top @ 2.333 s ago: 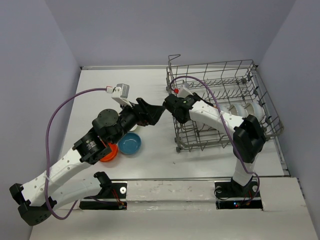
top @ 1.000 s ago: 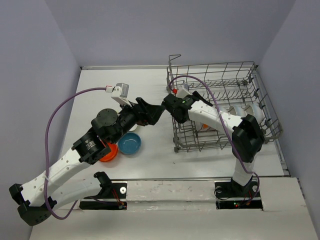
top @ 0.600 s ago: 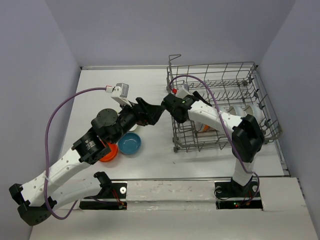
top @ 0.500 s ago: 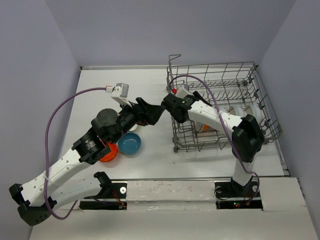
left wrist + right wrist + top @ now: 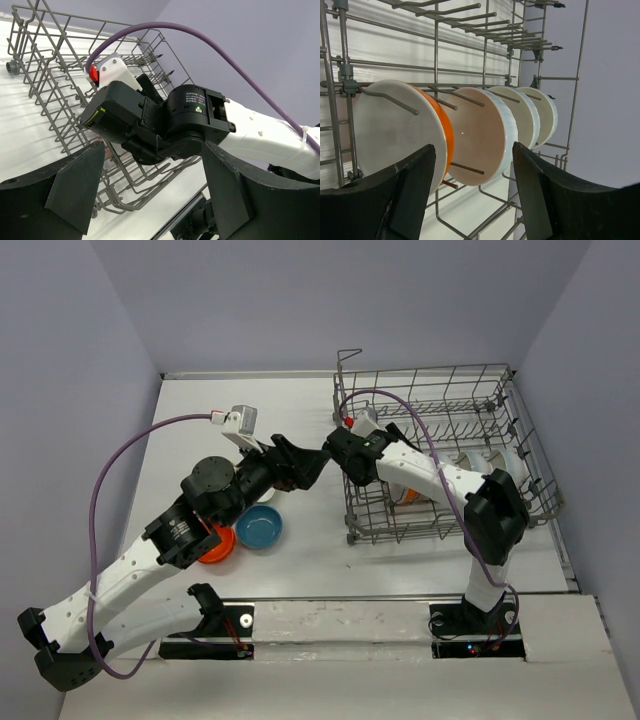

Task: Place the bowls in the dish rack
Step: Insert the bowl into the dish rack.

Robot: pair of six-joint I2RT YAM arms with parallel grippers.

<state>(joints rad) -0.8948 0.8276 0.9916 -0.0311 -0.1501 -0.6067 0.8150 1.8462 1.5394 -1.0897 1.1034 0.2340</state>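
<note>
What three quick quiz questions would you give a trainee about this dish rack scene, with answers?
1. True or false: the right gripper is holding a bowl.
2. How many bowls stand on edge in the dish rack, seen from the right wrist? A two, B four, C six.
3. What colour is the orange bowl's neighbour on the table?
Key: 1 false, its jaws are open and empty. 2 B. 3 blue, the blue bowl.

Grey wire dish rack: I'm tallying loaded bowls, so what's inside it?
Four glossy bowls on edge, nearest one orange-backed. From above, the white right arm covers part.
</note>
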